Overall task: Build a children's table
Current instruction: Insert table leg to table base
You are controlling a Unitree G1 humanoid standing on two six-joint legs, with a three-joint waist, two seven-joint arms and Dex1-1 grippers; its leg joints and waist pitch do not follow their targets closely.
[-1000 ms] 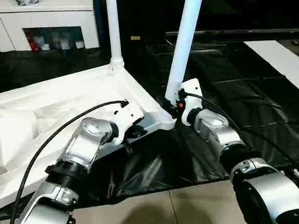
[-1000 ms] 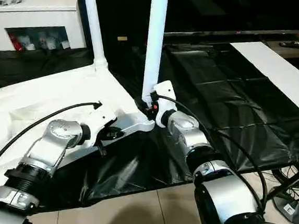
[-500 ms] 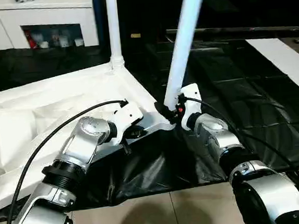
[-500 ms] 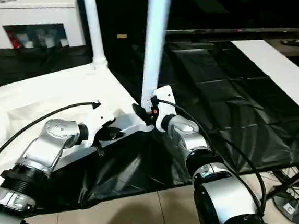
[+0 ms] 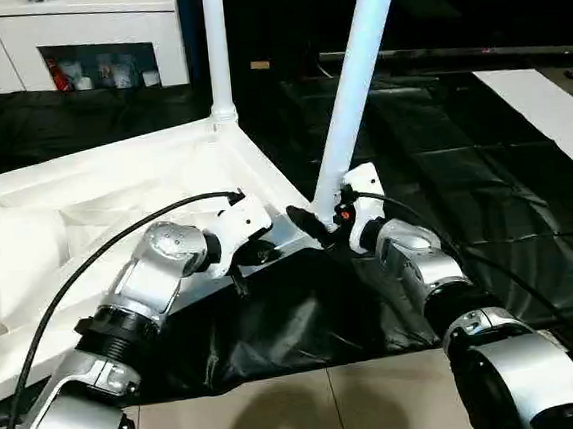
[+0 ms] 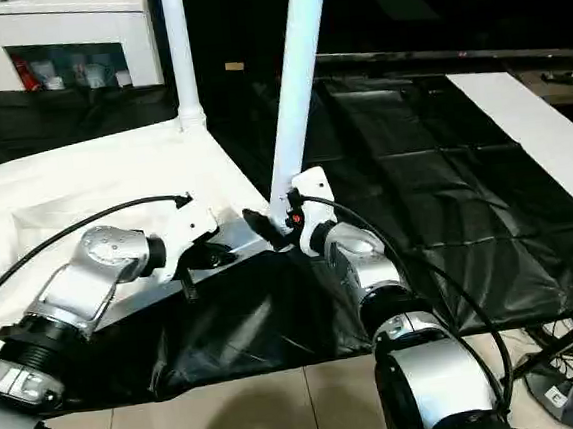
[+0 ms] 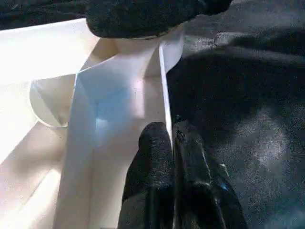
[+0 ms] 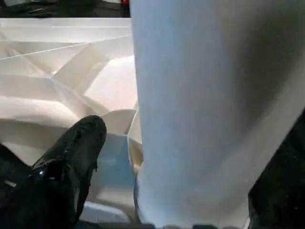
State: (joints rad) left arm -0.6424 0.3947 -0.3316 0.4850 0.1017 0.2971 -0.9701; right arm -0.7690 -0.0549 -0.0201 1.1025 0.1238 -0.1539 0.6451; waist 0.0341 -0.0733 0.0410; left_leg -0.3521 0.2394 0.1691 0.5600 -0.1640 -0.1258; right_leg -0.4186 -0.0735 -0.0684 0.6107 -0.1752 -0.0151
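On the black-covered worktop (image 5: 485,187) the upturned table top (image 5: 86,217) carries one upright leg (image 5: 217,50) at its far corner and a leaning leg (image 5: 356,88) at the near-right socket, apparently not fully seated; left gripper (image 7: 172,143) fingers pinch the rim; right gripper (image 5: 317,224) fingers spread around that leg's base; two legs remain.

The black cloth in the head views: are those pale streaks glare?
Left eye view: yes, light glints off the creased black cloth. Left wrist view: the table top glares to bare white on one side. Right wrist view: the leg darkens toward one edge.
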